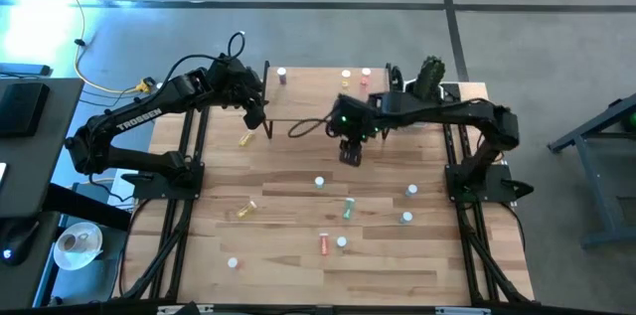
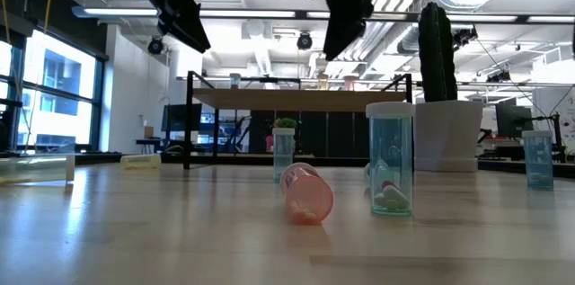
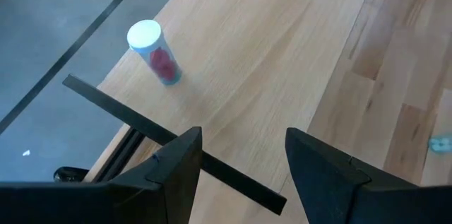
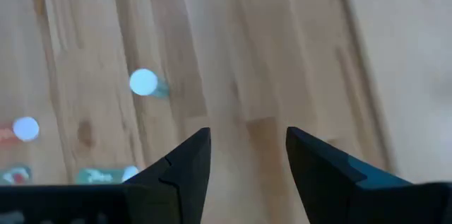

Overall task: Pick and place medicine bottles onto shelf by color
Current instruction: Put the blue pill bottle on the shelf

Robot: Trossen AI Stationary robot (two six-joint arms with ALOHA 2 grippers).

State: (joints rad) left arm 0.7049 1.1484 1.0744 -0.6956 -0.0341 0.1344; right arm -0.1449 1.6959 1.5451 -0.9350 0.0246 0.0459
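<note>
The shelf (image 1: 318, 81) stands at the table's far edge and carries a blue bottle with a white cap (image 1: 282, 75) on its left part, plus a yellow bottle (image 1: 346, 77) and a red one (image 1: 366, 75) to the right. My left gripper (image 1: 254, 116) hovers open above the shelf's left end, and in its wrist view the blue bottle (image 3: 154, 53) stands upright on the board. My right gripper (image 1: 350, 154) hangs open over the table just in front of the shelf, with nothing between its fingers. Several more bottles lie scattered on the table; a white-capped one (image 4: 145, 83) is nearest.
A white pot with a cactus (image 1: 429, 77) stands at the far right corner beside the shelf. Yellow bottles (image 1: 246, 139) (image 1: 246, 209), a green one (image 1: 348, 208), a red one (image 1: 324, 244) and white-capped ones (image 1: 407, 218) dot the table's middle and near half.
</note>
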